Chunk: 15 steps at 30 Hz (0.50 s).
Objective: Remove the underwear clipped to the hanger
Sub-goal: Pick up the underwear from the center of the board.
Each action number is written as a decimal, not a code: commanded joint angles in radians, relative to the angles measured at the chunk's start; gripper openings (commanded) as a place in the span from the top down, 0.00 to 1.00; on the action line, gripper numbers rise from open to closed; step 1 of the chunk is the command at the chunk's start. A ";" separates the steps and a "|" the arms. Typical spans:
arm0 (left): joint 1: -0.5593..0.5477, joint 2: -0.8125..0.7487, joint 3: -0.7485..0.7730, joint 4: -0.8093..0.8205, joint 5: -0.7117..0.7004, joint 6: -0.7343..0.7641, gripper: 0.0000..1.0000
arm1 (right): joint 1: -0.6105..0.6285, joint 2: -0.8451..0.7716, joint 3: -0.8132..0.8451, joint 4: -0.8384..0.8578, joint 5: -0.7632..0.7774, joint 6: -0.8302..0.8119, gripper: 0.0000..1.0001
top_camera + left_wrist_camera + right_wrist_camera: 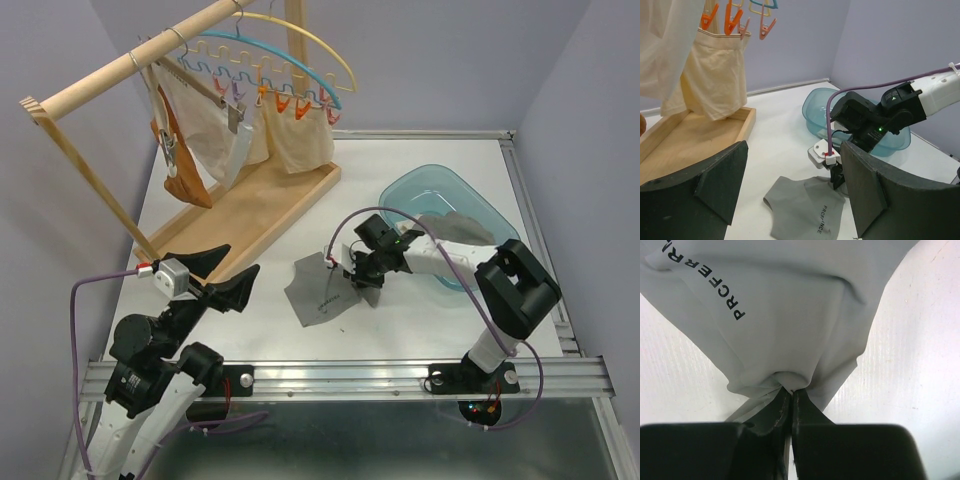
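Found right gripper (791, 391) clamped on grey briefs' (320, 296) edge, apparently for lifting into basin (400, 186); found left gripper (240, 264) spread wide, empty.

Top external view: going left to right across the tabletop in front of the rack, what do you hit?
left gripper, open → grey underwear, lying on the table → right gripper, shut on the cloth's right edge → blue basin. The wooden rack is left out, because it spans the first two.

White table (400, 160) bears a wooden rack base (260, 210), teal basin (415, 195) and grey briefs (320, 290)
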State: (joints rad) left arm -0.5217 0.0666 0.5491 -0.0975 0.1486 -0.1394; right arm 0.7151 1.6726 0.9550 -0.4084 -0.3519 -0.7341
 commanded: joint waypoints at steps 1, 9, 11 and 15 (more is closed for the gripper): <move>0.000 -0.014 -0.008 0.035 -0.006 0.001 0.14 | 0.010 -0.059 0.010 0.005 0.024 -0.008 0.99; 0.002 -0.013 -0.009 0.033 -0.011 0.001 0.14 | -0.031 -0.224 0.031 -0.085 0.028 -0.044 0.99; 0.000 -0.011 -0.009 0.033 -0.009 0.001 0.14 | -0.057 -0.273 0.042 -0.093 0.018 -0.037 0.99; 0.000 -0.005 -0.008 0.032 -0.011 0.001 0.14 | -0.143 -0.401 0.060 -0.107 -0.027 -0.013 0.99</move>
State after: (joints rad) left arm -0.5217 0.0624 0.5491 -0.1020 0.1448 -0.1394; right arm 0.6262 1.3651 0.9550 -0.5003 -0.3428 -0.7624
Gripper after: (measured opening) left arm 0.855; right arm 0.036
